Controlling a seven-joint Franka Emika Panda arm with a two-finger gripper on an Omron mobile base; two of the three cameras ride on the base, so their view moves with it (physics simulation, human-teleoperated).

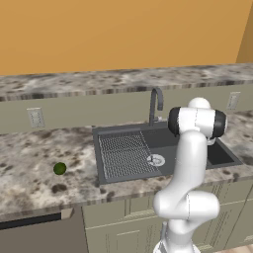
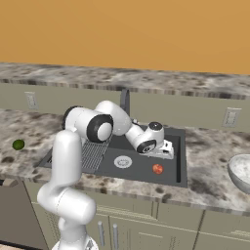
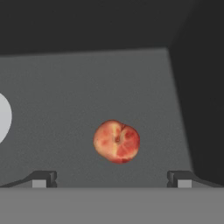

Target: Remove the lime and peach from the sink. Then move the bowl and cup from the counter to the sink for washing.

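Gripper (image 3: 111,179) hung over sink (image 2: 178,156), jaws spread wide, pinching nothing. Peach (image 3: 117,141) lay on basin floor just ahead of fingertips, roughly centred between them, near basin's front right corner. Round fruit, no long axis. Lime (image 1: 60,168) already out, on counter left of sink. Bowl (image 2: 241,172) at counter's right edge, not yet moved.
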